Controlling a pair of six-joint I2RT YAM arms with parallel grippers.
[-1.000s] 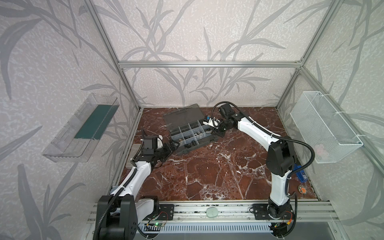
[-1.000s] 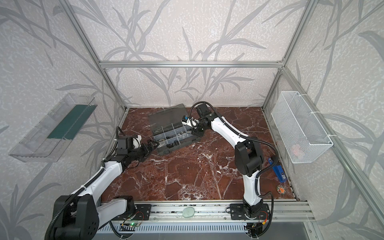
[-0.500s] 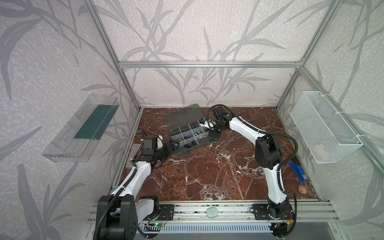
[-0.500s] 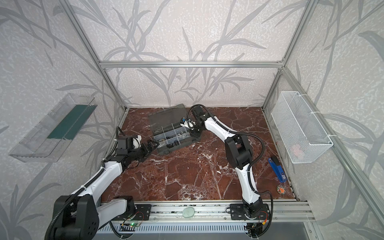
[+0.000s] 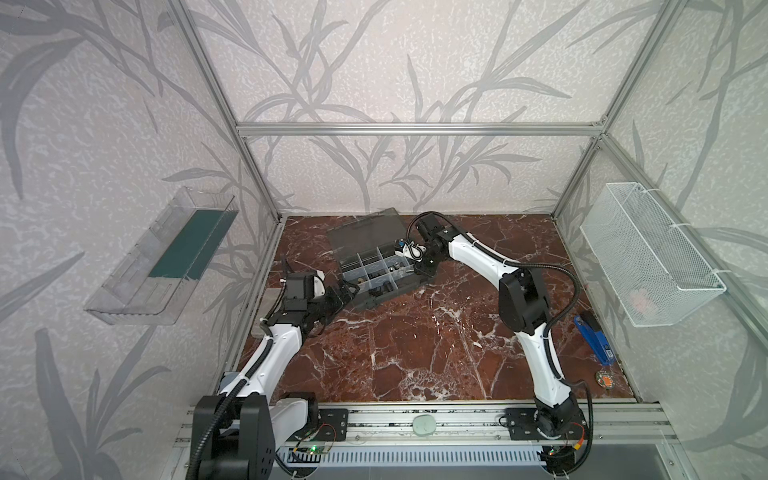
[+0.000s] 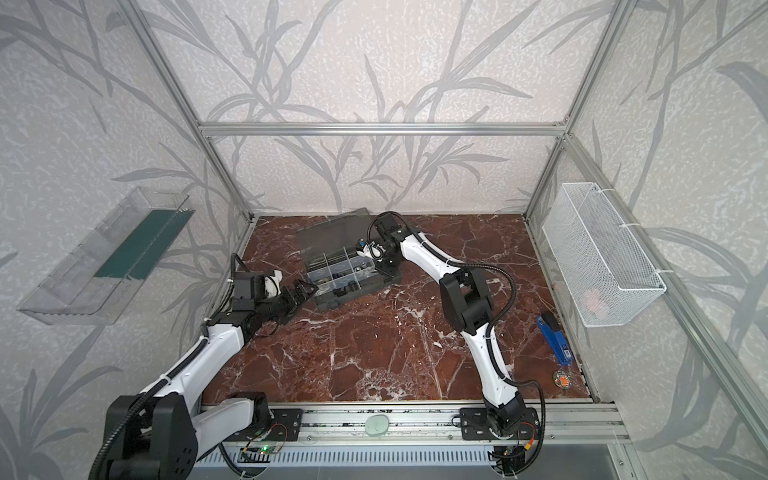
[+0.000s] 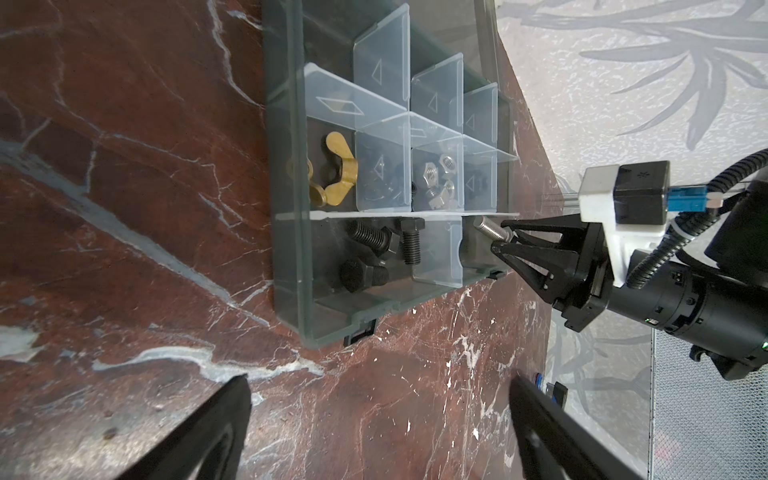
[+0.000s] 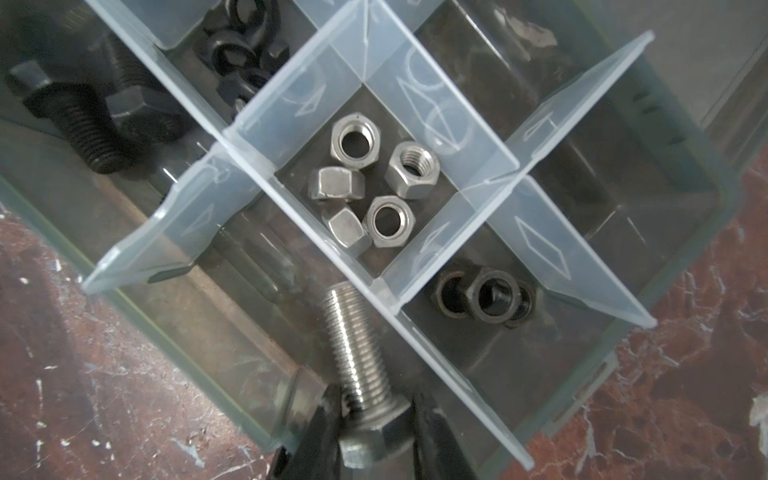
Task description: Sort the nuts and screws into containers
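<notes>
Silver threaded steel bolt (image 8: 353, 353) sat pinched by its hex head in your right gripper (image 8: 365, 419), jaws narrow. The shank pointed into an end cell of the dark grey plastic organizer case (image 7: 286, 208), next to the cell with 5 shiny silver hex nuts (image 8: 370, 183). My guess is it was getting its own cell, apart from the 3 black bolts (image 7: 386, 245). Your left gripper (image 7: 378, 378) hung wide open and empty just off the case, probably to stay clear.

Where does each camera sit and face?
Top views: high at the front, looking down at both arms and the case.
Left wrist: beside the case, facing the right gripper; left gripper open.
Right wrist: above the cells, right gripper shut on a silver screw.
Shared: both wrist views show that screw and the silver nuts.
</notes>
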